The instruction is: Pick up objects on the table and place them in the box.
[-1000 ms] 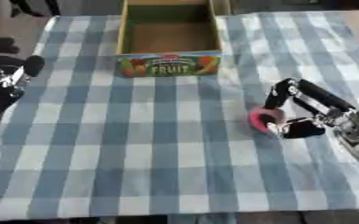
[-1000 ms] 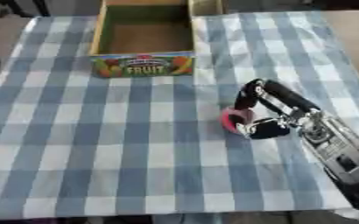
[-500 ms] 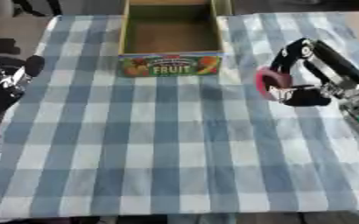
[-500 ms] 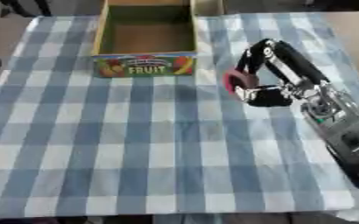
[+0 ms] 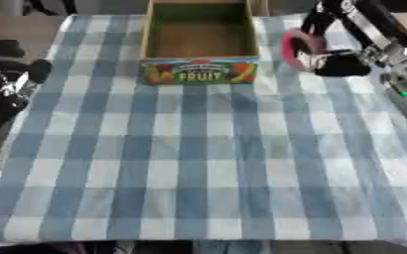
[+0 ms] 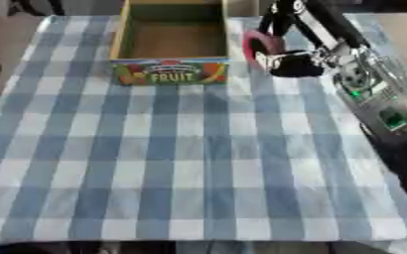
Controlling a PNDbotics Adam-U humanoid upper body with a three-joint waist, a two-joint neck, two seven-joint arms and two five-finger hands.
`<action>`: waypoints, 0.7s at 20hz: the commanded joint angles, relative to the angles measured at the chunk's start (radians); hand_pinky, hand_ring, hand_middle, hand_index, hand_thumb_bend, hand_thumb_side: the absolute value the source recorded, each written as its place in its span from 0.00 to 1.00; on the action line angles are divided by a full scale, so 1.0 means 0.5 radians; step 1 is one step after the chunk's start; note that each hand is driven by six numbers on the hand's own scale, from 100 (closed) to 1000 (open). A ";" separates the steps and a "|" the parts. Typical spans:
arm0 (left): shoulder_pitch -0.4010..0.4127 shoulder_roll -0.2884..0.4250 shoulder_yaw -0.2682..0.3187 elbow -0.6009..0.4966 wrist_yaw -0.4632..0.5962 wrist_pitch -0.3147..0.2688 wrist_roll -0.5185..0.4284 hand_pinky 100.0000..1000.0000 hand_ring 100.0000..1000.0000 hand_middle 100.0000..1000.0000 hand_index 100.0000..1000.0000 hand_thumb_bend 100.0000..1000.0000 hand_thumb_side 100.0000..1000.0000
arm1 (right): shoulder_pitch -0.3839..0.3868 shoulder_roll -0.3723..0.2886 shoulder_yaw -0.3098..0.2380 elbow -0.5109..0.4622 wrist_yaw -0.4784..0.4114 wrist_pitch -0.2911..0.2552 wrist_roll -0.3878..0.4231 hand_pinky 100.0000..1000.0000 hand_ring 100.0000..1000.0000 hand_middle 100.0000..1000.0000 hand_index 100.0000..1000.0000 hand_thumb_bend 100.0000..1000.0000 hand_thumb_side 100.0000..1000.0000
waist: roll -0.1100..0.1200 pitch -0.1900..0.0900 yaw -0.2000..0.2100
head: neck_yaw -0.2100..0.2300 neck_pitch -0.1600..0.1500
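A pink ring-shaped object (image 5: pixel 291 48) hangs in the air, with my right hand (image 5: pixel 346 52) shut on it just right of the box's near right corner. The cardboard box (image 5: pixel 200 71) has green inner walls and a "FRUIT" label on its front; nothing shows on its brown floor. It stands at the far middle of the blue and white checked tablecloth (image 5: pixel 207 163). My left hand (image 5: pixel 3 82) hovers at the left edge, its fingers unclear.
The table's far edge lies right behind the box. Dark shapes stand beyond the far edge. My right forearm (image 6: pixel 376 101) runs along the cloth's right side.
My right hand has lifted the pink ring off the cloth and carried it away from me and leftward, up to the box's right side. The left hand has stayed put.
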 commanded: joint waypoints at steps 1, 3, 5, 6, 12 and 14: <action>-0.055 0.005 -0.020 -0.042 0.007 -0.005 -0.027 0.54 0.55 0.56 0.68 0.82 0.44 | -0.131 0.056 -0.014 0.165 0.096 -0.025 0.023 0.49 0.47 0.24 0.32 0.00 0.00 | -0.005 -0.018 0.030 | -0.018 -0.027; -0.081 -0.008 -0.035 -0.047 0.009 -0.007 -0.040 0.54 0.55 0.56 0.68 0.82 0.45 | -0.199 0.106 -0.027 0.291 0.163 -0.046 0.020 0.50 0.47 0.24 0.32 0.00 0.00 | -0.007 -0.006 0.066 | -0.028 -0.042; -0.102 -0.021 -0.047 -0.051 0.012 -0.008 -0.052 0.54 0.55 0.56 0.68 0.82 0.45 | -0.258 0.154 -0.048 0.419 0.232 -0.064 -0.001 0.50 0.48 0.25 0.32 0.00 0.00 | -0.007 0.005 0.097 | -0.041 -0.054; -0.110 -0.025 -0.052 -0.053 0.012 -0.007 -0.057 0.54 0.55 0.56 0.68 0.82 0.45 | -0.282 0.176 -0.059 0.478 0.265 -0.074 -0.016 0.50 0.48 0.25 0.32 0.00 0.00 | -0.007 0.009 0.109 | -0.050 -0.058; -0.163 -0.052 -0.084 -0.063 0.018 -0.008 -0.087 0.54 0.55 0.56 0.68 0.82 0.45 | -0.408 0.289 -0.144 0.816 0.492 -0.123 -0.129 0.50 0.49 0.25 0.33 0.00 0.00 | -0.011 0.035 0.188 | -0.112 -0.086; -0.183 -0.061 -0.095 -0.067 0.020 -0.008 -0.097 0.54 0.55 0.56 0.68 0.82 0.45 | -0.437 0.316 -0.182 0.918 0.569 -0.130 -0.180 0.50 0.49 0.25 0.33 0.00 0.00 | -0.017 0.047 0.221 | -0.141 -0.101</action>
